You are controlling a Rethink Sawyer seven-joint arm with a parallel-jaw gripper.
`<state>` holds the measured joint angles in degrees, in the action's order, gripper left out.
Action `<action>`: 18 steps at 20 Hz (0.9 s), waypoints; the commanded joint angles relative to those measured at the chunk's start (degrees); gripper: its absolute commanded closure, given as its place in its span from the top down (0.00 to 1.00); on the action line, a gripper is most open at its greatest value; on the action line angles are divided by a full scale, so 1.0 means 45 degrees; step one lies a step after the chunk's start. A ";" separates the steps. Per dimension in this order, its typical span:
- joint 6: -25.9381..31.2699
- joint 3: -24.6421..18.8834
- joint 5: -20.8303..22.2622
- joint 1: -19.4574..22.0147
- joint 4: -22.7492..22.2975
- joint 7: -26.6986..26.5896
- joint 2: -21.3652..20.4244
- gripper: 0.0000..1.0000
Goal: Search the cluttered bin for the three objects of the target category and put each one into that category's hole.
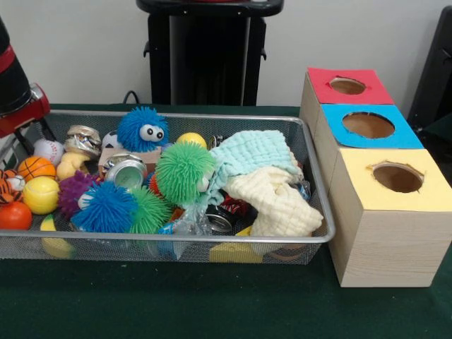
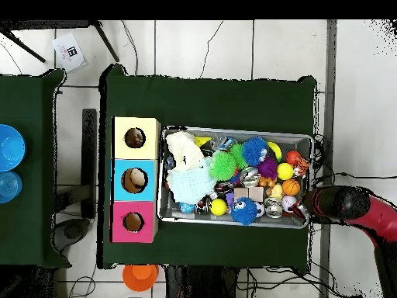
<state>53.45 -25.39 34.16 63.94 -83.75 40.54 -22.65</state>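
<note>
The wire-mesh bin [image 1: 212,239] lies on the green table, full of clutter; it also shows in the overhead view [image 2: 161,177]. In it are fuzzy balls: a blue one with eyes [image 1: 143,128], a green one [image 1: 183,171] and another blue one [image 1: 104,207]. There are also crushed cans [image 1: 126,169], small sports balls [image 1: 35,167], a mint cloth [image 1: 251,155] and a cream cloth [image 1: 279,201]. The blue-topped hole [image 1: 368,125] is in the middle box to the right of the bin [image 2: 134,180]. The red and black arm [image 1: 18,106] hangs over the bin's left end [image 2: 341,203]. Its gripper is not clear.
A red-topped box [image 1: 349,85] and a yellow-topped box [image 1: 397,176] flank the blue one in a row along the bin's right end. The black pedestal [image 1: 205,49] stands behind the bin. A second green table with blue bowls [image 2: 9,147] shows in the overhead view.
</note>
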 commanded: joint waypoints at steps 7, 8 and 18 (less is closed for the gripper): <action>-0.2555 -0.2099 0.1043 0.0406 -0.1208 -0.2247 0.1671 0.00; -0.2423 -0.2082 0.1050 0.0343 -0.1436 -0.2065 0.1232 0.00; -0.1496 -0.2876 0.0189 0.0697 -0.3628 -0.1366 -0.2404 0.00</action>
<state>48.75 -31.32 36.03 67.17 -91.45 40.54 -27.83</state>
